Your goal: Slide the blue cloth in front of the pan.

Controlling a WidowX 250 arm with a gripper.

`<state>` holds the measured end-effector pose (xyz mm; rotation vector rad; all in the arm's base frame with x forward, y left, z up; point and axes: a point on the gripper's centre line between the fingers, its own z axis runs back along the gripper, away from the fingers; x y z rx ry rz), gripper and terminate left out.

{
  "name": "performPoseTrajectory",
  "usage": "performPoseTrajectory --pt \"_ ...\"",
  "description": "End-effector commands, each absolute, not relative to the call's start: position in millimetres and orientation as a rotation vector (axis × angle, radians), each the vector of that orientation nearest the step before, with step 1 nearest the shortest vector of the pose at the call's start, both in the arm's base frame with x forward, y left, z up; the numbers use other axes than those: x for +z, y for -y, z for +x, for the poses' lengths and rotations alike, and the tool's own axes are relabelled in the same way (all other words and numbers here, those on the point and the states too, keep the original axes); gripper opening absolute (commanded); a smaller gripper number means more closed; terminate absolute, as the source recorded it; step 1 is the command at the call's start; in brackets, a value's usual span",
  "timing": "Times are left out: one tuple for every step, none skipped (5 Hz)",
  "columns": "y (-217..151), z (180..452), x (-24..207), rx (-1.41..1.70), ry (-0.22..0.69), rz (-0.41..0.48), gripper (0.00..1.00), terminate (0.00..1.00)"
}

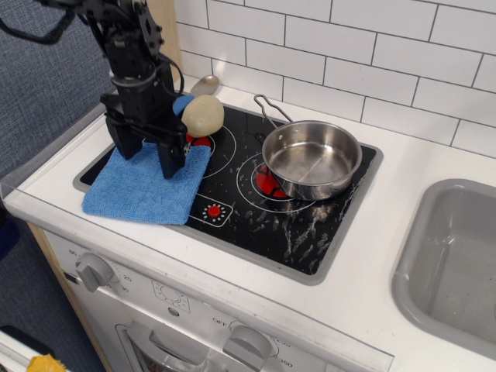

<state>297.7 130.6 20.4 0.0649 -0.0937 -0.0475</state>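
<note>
The blue cloth (143, 188) lies flat on the front left of the black stovetop, overhanging its front edge. The shiny steel pan (311, 159) sits on the right burner, its wire handle pointing to the back left. My black gripper (149, 157) stands upright over the cloth's back edge. Its two fingers are spread apart, with tips at or just above the cloth. Nothing is between them. The cloth is left of the pan, not in front of it.
A beige egg-shaped object (203, 114) and a small blue toy (183, 103) sit on the back left burner, right beside my gripper. A metal spoon (204, 84) lies behind them. The grey sink (453, 256) is at the right. Stove knobs (94, 270) are below the front edge.
</note>
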Motion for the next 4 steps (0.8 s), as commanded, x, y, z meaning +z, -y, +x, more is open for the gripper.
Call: performPoseTrajectory --pt "-127.0 306.9 0.6 -0.057 0.052 0.050 1.00 0.00" --pt "-118.7 307.2 -5.3 -0.084 0.028 0.043 1.00 0.00" --pt "-98.6 309.1 -1.7 -0.129 0.012 0.038 1.00 0.00" --pt "-68.1 310.7 2.5 -0.178 0.017 0.015 1.00 0.00"
